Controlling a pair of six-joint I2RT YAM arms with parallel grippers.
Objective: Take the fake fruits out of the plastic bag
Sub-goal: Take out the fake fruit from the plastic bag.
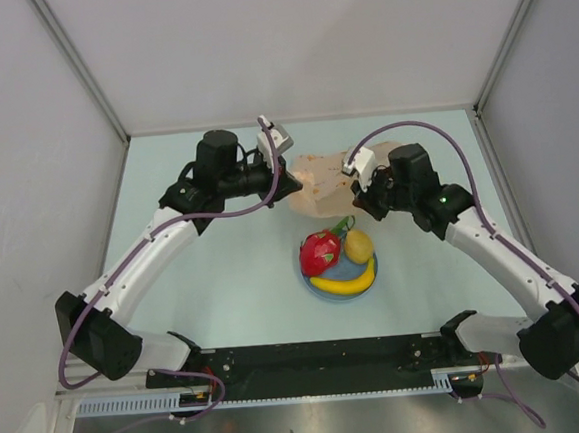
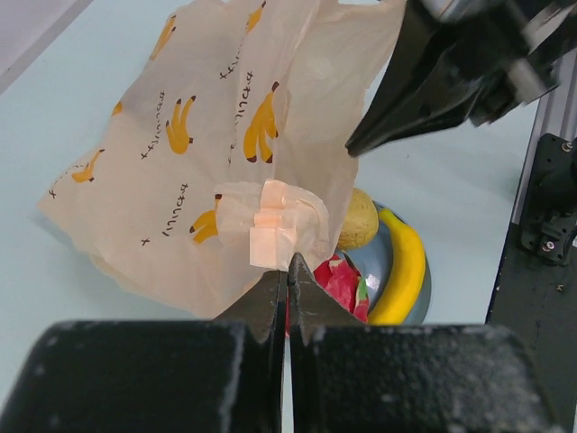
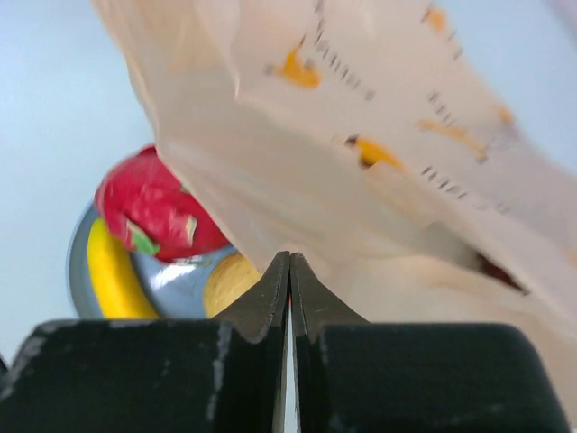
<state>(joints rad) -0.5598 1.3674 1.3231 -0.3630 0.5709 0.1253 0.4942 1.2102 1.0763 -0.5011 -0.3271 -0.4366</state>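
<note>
The left gripper (image 2: 288, 263) and right gripper (image 3: 288, 260), fingers pressed together, are pinching the plastic bag (image 2: 207, 135) aloft just beyond the blue plate (image 3: 171, 278) carrying three fake fruits (image 1: 320, 252); a dark lump (image 3: 500, 266) inside, possibly grapes, is risking tumbling off-plate if thin film is slipping.

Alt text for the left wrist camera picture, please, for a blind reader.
The left hand, fingers shut, pinches a folded tab of a translucent peach plastic bag printed with bananas. Behind it, a yellow plastic banana, a yellow-orange round fruit and a red dragon fruit lie on a round blue plate; the right hand meets the bag's edge.
</note>
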